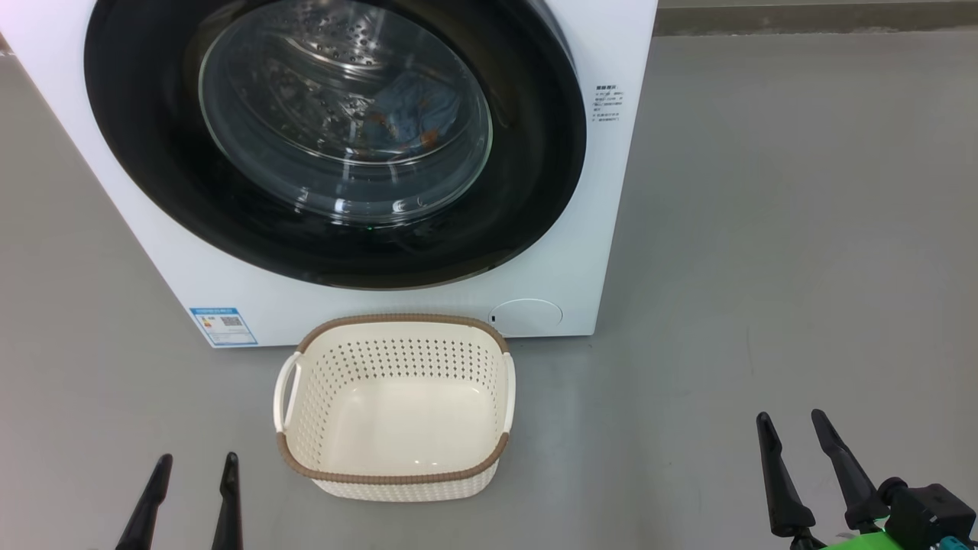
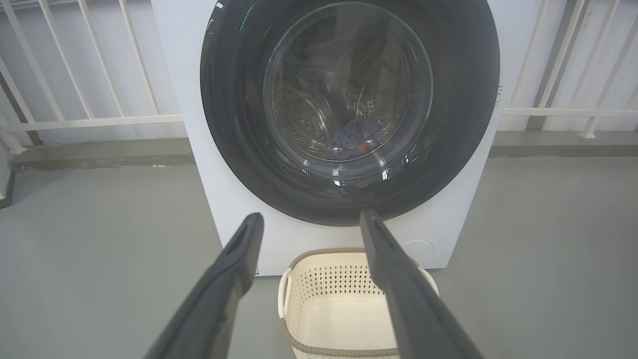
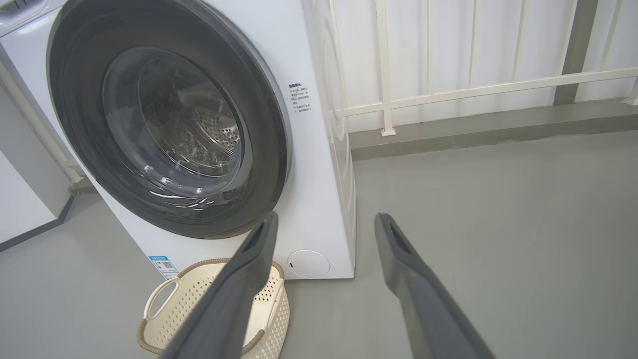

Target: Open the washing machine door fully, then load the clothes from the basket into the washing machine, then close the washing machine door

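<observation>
The white washing machine (image 1: 581, 252) stands before me with its black-rimmed washing machine door (image 1: 153, 145) lying flat against its front. Behind the glass bowl, light-blue clothes (image 1: 416, 111) with orange marks lie in the steel drum; the same clothes (image 2: 354, 139) show low in the drum. The cream basket (image 1: 397, 328) with a brown rim sits on the floor against the machine, with nothing inside. My left gripper (image 1: 195, 462) is open at the lower left, apart from the basket. My right gripper (image 1: 791, 418) is open at the lower right, well clear of everything.
Grey floor (image 1: 764, 229) spreads wide to the right of the machine. A white railing (image 3: 448, 94) and a low kerb run behind it. A blue-white label (image 1: 223, 325) sits at the machine's lower left corner, and a round flap (image 1: 526, 315) at its lower right.
</observation>
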